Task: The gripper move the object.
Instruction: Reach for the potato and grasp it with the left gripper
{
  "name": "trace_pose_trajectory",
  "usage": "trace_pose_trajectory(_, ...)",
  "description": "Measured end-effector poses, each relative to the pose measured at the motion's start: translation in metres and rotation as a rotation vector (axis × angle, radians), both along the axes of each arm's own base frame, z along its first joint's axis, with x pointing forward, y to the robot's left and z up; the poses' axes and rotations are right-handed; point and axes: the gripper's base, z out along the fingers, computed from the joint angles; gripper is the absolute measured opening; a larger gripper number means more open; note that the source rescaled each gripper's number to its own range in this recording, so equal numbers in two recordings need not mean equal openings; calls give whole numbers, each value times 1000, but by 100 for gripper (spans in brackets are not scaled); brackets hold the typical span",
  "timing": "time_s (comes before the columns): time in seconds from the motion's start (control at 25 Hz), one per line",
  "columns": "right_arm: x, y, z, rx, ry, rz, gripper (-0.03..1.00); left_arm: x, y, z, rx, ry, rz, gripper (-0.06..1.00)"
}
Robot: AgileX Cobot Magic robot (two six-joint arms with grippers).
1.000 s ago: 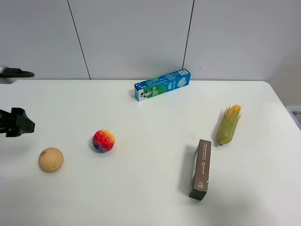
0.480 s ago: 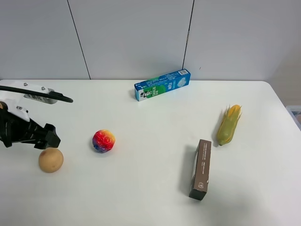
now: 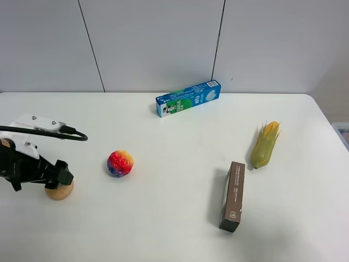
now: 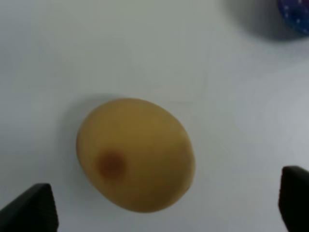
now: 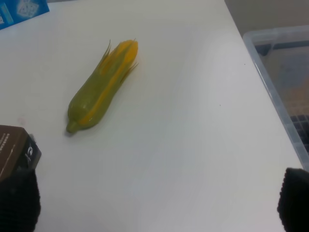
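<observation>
Left gripper [image 3: 59, 178] – spread – above object [image 4: 135, 154].

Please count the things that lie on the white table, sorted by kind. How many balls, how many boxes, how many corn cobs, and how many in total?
Balls: 2 (tan-orange ball, rainbow ball)
Boxes: 2 (blue-green box, brown box)
Corn cobs: 1 (corn cob)
Total: 5
</observation>
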Motion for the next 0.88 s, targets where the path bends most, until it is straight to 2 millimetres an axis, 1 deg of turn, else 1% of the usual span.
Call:
trace_pose_trajectory(0.12, 0, 0, 0, 0, 0, 0, 100, 2, 0, -8, 6, 22, -1, 100)
trace_pose_trajectory(0.32, 0, 0, 0, 0, 0, 0, 100, 8, 0, -28, 15, 93, 9, 100)
trace_pose_trajectory(0.48, 0, 0, 0, 0, 0, 0, 100, 14, 5, -40, 18, 104, 39, 100)
trace_pose_trajectory(0.72, 0, 0, 0, 0, 0, 0, 100, 21, 13, -52, 24, 107, 81, 100)
trace_pose_trajectory(0.88, 0, 0, 0, 0, 0, 0, 100, 22, 14, -60, 27, 125, 84, 100)
